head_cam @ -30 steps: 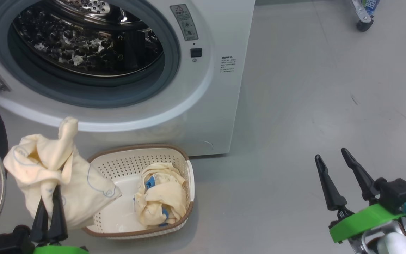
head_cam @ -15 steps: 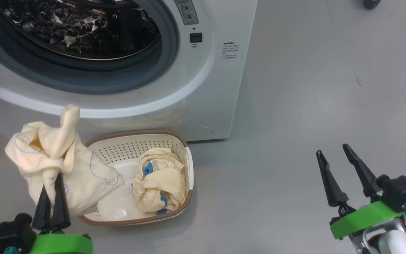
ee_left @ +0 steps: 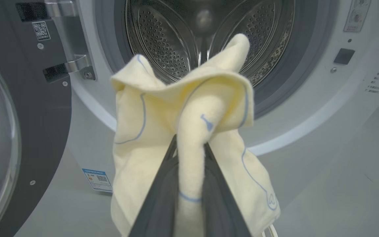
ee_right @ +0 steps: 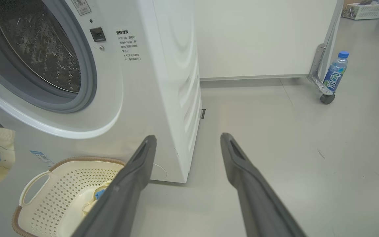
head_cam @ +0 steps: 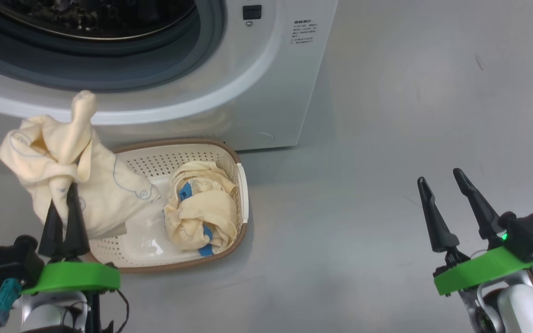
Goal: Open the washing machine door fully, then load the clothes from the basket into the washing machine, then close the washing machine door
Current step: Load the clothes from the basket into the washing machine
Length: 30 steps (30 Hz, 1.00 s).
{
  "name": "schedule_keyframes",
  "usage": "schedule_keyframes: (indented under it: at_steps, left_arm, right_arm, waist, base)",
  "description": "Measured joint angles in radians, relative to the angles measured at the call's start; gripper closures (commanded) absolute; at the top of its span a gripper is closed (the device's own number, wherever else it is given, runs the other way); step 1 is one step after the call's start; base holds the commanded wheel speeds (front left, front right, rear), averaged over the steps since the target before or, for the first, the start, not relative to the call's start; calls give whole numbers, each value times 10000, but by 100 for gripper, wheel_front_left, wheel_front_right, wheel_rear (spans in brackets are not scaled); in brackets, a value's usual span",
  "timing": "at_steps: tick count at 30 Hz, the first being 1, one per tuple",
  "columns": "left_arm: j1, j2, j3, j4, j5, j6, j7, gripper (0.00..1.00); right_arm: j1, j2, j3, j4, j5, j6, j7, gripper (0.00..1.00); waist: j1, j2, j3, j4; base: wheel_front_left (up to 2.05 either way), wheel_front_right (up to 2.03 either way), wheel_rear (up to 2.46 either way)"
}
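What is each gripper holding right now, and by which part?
The left gripper pinches one pale yellow garment by a bunched fold of its fabric; the rest hangs loose. The right gripper is open and holds nothing.

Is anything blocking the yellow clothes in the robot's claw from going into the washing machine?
No, nothing visible does. The left claw pinches the yellow garment right in front of the open drum, and the washing machine door is swung away to the side.

Pinches a garment (head_cam: pixel 40 152) in the left gripper (head_cam: pixel 64 192) beside the basket (head_cam: pixel 178 159); holds the right gripper (head_cam: pixel 439 175) spread and empty, well apart.
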Motion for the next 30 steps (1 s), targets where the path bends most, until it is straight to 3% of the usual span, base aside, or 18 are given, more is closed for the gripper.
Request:
schedule_keyframes:
  at_steps: [14,30]
  left_arm:
    - [-2716,251,-261,1400,-4,-376,-59,100]
    - [-7110,1572,-556,3682,104,-909,1011,100]
  right_arm:
    - [-859,4,291,-54,0,0,0,0]
    - [-1438,8,844,92,107,0,0,0]
  waist:
    - [1,0,1216,-380]
    - [0,0,1836,-1208]
  base:
    - [0,0,0]
    - [0,0,0]
